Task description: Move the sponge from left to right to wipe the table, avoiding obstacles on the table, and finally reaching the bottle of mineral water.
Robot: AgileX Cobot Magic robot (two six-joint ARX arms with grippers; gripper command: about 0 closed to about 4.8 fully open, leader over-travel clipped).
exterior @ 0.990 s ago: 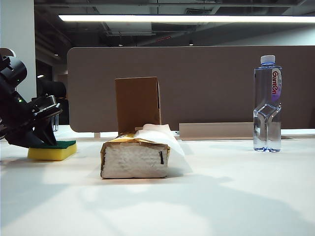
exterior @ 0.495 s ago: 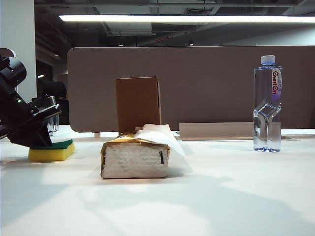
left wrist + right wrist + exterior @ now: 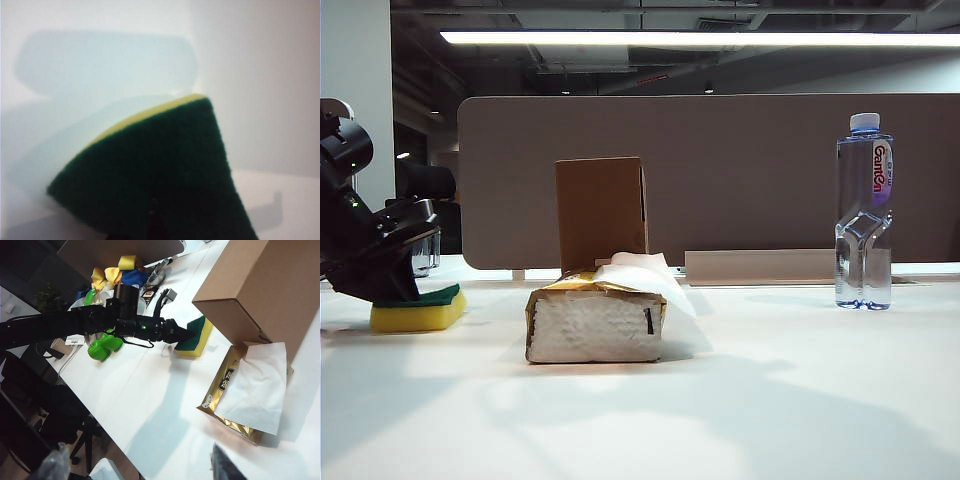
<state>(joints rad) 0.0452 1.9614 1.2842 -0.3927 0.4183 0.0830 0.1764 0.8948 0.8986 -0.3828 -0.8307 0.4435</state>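
The left tool [image 3: 189, 335] pinches the spongy yellow-green sponge [image 3: 418, 312]; the right tool [image 3: 135, 460] gapes empty.

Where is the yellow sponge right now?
In the exterior view the sponge lies at the table's far left, under the left gripper, left of the tissue pack and cardboard box.

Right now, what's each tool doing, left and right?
Left tool: shut on the sponge, at the table's left end.
Right tool: open, holding nothing, above the tissue pack.
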